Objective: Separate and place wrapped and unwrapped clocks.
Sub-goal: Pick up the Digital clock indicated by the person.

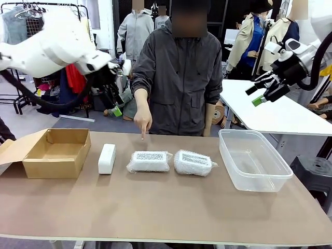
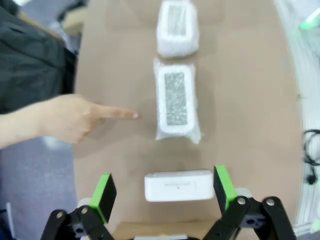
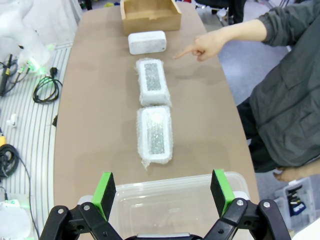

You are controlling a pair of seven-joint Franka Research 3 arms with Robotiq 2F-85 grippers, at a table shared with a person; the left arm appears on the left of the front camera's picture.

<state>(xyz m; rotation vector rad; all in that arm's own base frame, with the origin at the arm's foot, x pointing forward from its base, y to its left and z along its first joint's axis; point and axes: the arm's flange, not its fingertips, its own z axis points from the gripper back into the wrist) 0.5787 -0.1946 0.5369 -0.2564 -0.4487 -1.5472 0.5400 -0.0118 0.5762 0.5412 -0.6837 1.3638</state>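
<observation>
Three blocks lie in a row mid-table. The bare white clock [image 1: 107, 158] [image 2: 178, 185] [image 3: 147, 42] is leftmost, beside the cardboard box. Two wrapped clocks in crinkly plastic follow: one in the middle [image 1: 149, 161] [image 2: 174, 102] [image 3: 152, 81], one further right [image 1: 193, 163] [image 2: 177, 27] [image 3: 155, 133]. A person's hand [image 1: 142, 120] [image 2: 70, 119] [image 3: 206, 46] points down at the table just behind the middle wrapped clock. My left gripper [image 1: 115, 101] [image 2: 165, 192] hangs open high above the table's left. My right gripper [image 1: 262, 93] [image 3: 164, 192] is open, raised above the tub.
An open brown cardboard box [image 1: 54, 153] [image 3: 150, 15] stands at the table's left end. A clear plastic tub [image 1: 252, 160] [image 3: 175, 200] holding nothing sits at the right end. The person [image 1: 179, 78] stands at the far edge. A white table [image 1: 280, 114] stands behind right.
</observation>
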